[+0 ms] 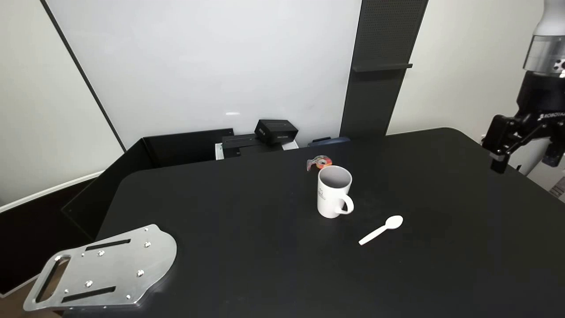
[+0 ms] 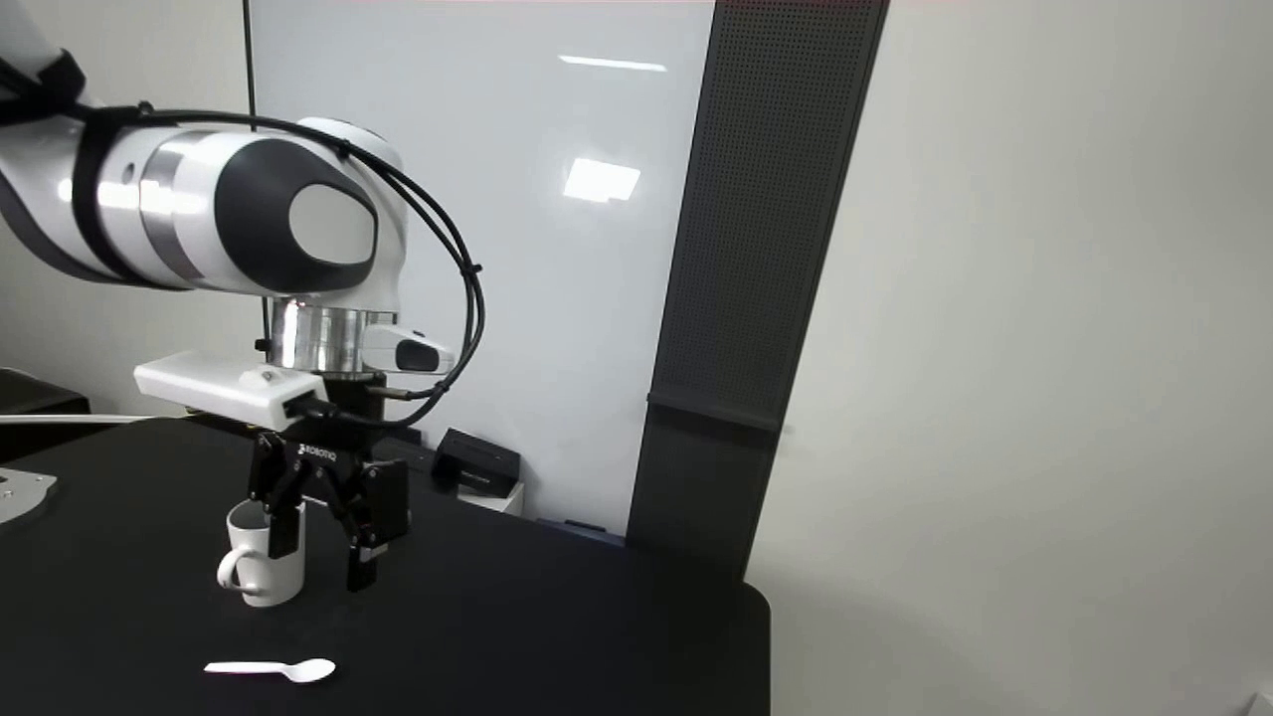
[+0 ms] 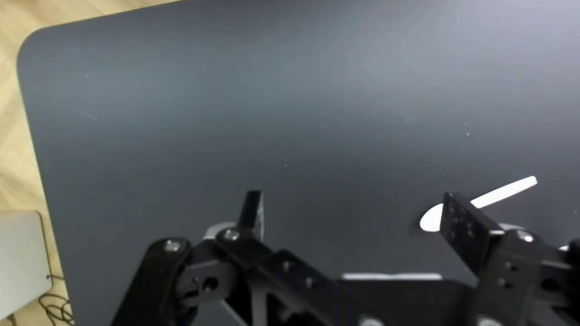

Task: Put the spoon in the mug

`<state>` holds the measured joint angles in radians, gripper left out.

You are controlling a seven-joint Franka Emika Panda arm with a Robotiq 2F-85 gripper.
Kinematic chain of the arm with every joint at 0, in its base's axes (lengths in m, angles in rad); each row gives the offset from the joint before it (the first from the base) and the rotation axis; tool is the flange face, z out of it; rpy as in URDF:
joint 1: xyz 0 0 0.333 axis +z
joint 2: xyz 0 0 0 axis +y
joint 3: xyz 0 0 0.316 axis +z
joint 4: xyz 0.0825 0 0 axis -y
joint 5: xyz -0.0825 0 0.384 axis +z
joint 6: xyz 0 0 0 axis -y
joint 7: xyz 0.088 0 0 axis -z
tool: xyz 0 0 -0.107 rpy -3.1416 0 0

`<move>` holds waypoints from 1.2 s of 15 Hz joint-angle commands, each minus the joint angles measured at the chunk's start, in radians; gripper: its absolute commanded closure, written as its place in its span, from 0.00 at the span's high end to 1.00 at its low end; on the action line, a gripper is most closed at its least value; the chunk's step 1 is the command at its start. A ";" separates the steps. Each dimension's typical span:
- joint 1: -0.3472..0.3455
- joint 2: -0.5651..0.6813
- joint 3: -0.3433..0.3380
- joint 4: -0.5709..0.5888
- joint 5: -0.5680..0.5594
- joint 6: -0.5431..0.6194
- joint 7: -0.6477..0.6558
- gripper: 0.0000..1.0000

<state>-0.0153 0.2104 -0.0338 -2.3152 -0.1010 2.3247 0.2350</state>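
In an exterior view the spoon (image 1: 383, 229) lies on the black worktop (image 1: 247, 247), apart from the mug (image 1: 329, 201), its bowl pointing to two o'clock; the upright mug stands at its ten o'clock, handle turned toward four. A tape dispenser (image 1: 325, 164) sits near the mug at eleven o'clock, and a silver metal plate (image 1: 117, 260) lies well off toward eight. Out toward three o'clock from the mug, the tool (image 1: 525, 162) hangs above the worktop, its fingers spread wide and holding nothing.
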 commanded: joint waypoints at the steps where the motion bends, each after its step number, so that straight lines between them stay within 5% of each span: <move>1: 0.028 0.055 0.003 0.059 0.107 -0.023 0.140 1.00; 9: 0.114 0.156 0.003 0.098 0.294 0.180 0.430 1.00; 14: 0.205 0.258 -0.047 0.149 0.263 0.345 0.699 1.00; 18: 0.291 0.347 -0.122 0.224 0.211 0.360 0.908 1.00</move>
<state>0.2188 0.4847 -0.1024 -2.1714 0.1500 2.6911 0.9921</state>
